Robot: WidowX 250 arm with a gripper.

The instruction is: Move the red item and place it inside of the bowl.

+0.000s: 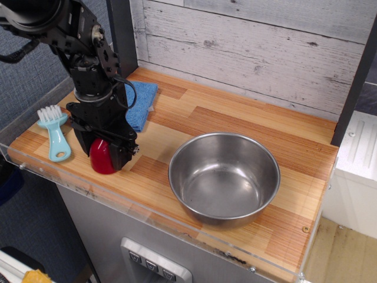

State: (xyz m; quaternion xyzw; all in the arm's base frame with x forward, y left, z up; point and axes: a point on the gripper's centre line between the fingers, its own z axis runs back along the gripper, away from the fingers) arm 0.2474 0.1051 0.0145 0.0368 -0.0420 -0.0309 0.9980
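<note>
The red item point(101, 159) is a small glossy dark-red dome standing on the wooden counter near the front left edge. My black gripper point(103, 154) is lowered over it, with a finger pressed against each side, so it is shut on the red item at counter level. The fingers hide part of the item's sides. The bowl point(225, 219) is a large shiny steel bowl, empty, on the counter to the right of the gripper, a short gap away.
A light-blue brush point(56, 139) with white bristles lies left of the gripper. A blue cloth point(141, 99) lies behind it. A dark post point(122, 32) stands at the back left. A clear plastic lip point(118, 203) runs along the counter's front edge.
</note>
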